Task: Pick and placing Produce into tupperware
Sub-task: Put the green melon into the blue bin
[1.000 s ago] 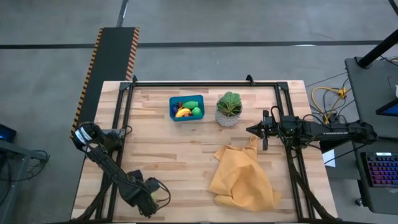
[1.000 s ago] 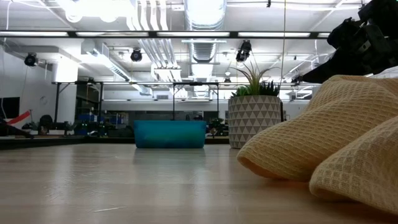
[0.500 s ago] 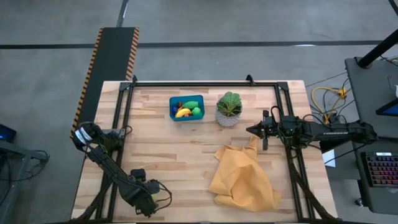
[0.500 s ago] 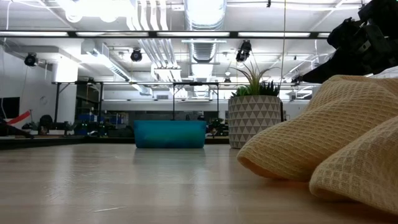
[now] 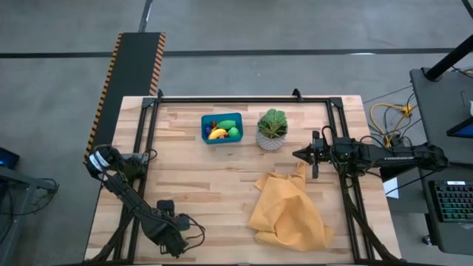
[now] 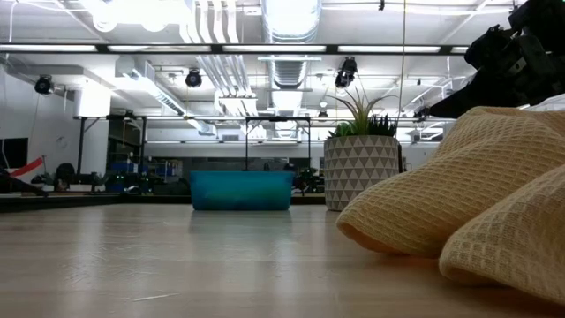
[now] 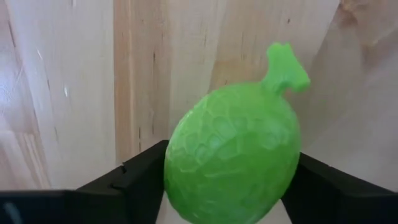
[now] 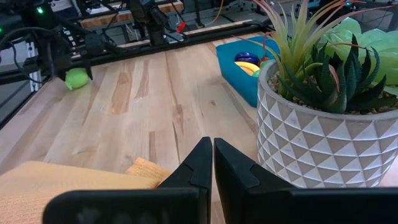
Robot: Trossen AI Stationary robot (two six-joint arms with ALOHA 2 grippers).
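Observation:
My left gripper [image 5: 176, 238] is at the table's near-left corner, closing on a bumpy green produce piece [image 7: 231, 163] with a short stem; in the high view the gripper hides it. From the right wrist view the piece [image 8: 77, 78] shows low by the table under that arm. The teal tupperware [image 5: 222, 127] stands on the far middle of the table and holds a yellow banana [image 5: 217, 134], green pieces and tiny dark ones. My right gripper [image 5: 298, 155] is shut and empty, raised beside the plant pot, over the yellow cloth's far corner. My left gripper is closing on the green piece across its round body [image 7: 186, 155], one dark finger [image 7: 142, 175] on each side. The stem [image 7: 285, 65] points away from the fingers. The fingers come down at it nearly straight from above. Whether the piece touches the wood, I cannot tell.
A potted plant in a white patterned pot [image 5: 272, 130] stands right of the tupperware. A crumpled yellow waffle cloth [image 5: 290, 210] covers the near right of the table and fills the low view's right side [image 6: 468, 194]. Black frame rails run along the table's edges.
My left gripper has turned a little in place at the near-left corner. The right arm, the tupperware, the plant and the cloth have kept still.

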